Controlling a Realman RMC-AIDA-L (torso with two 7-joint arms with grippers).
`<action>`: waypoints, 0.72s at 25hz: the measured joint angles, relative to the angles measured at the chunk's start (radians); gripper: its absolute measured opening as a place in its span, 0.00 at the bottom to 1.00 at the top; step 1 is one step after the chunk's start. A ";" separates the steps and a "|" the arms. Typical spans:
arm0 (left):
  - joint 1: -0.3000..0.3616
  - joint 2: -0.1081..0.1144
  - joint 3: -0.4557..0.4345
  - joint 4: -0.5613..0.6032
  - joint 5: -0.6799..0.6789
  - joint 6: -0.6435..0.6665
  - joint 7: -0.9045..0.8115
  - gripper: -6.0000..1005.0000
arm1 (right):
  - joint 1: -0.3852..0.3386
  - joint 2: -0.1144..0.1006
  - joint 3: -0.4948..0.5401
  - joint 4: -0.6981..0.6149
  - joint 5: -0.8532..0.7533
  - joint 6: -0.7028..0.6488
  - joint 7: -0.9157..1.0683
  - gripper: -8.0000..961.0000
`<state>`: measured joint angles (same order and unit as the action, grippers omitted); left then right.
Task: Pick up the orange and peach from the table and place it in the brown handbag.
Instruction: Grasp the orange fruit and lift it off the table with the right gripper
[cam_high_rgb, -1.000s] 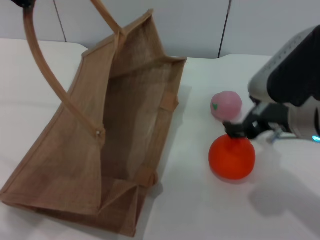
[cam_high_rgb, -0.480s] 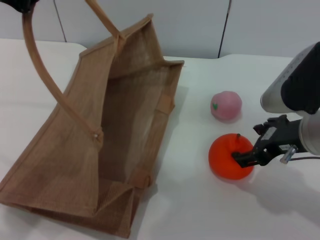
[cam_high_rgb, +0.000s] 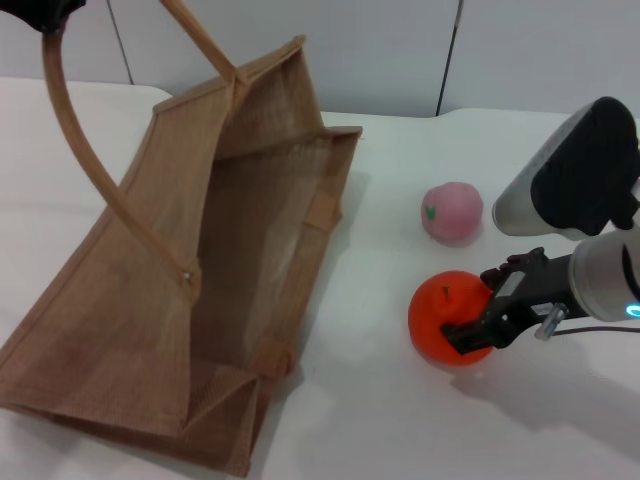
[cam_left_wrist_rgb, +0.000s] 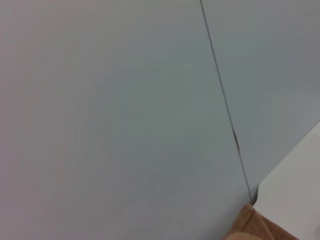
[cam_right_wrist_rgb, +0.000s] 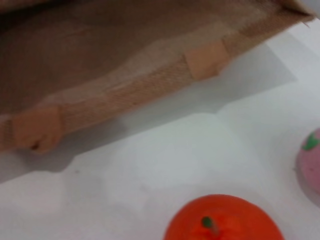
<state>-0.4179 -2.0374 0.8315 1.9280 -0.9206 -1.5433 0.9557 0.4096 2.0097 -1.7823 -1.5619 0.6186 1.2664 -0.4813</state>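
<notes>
The orange (cam_high_rgb: 445, 315) rests on the white table, with the smaller pink peach (cam_high_rgb: 452, 212) just behind it. My right gripper (cam_high_rgb: 484, 312) is open at the orange's right side, one dark finger (cam_high_rgb: 463, 337) low across its front and the other up near its top right. In the right wrist view the orange (cam_right_wrist_rgb: 225, 222) is close, the peach (cam_right_wrist_rgb: 310, 165) is at the edge and the bag's open mouth (cam_right_wrist_rgb: 125, 75) lies beyond. The brown handbag (cam_high_rgb: 230, 260) lies tilted open at the left. My left gripper (cam_high_rgb: 42, 10) holds one handle (cam_high_rgb: 85, 160) up at the top left.
The table's far edge (cam_high_rgb: 480, 112) meets a grey panelled wall. The left wrist view shows only that wall, a corner of the handbag (cam_left_wrist_rgb: 250, 227) and part of the table. Bare table (cam_high_rgb: 370, 420) lies between the bag and the fruit.
My right gripper dropped from above the orange to its right side, fingers now around it. The orange shifted slightly left. The bag's mouth swung a little.
</notes>
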 joint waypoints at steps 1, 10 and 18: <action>0.000 0.000 0.000 0.000 0.002 0.000 0.000 0.10 | 0.001 0.000 0.002 -0.010 0.002 0.007 0.000 0.92; -0.002 0.000 0.000 0.000 0.002 0.000 -0.001 0.10 | 0.003 0.001 0.019 -0.034 0.023 0.033 -0.004 0.92; -0.003 0.000 0.001 -0.013 0.002 0.001 -0.003 0.10 | 0.029 0.003 0.026 0.049 0.021 0.023 -0.006 0.92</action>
<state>-0.4212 -2.0370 0.8322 1.9154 -0.9188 -1.5424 0.9532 0.4383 2.0131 -1.7564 -1.5132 0.6397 1.2895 -0.4876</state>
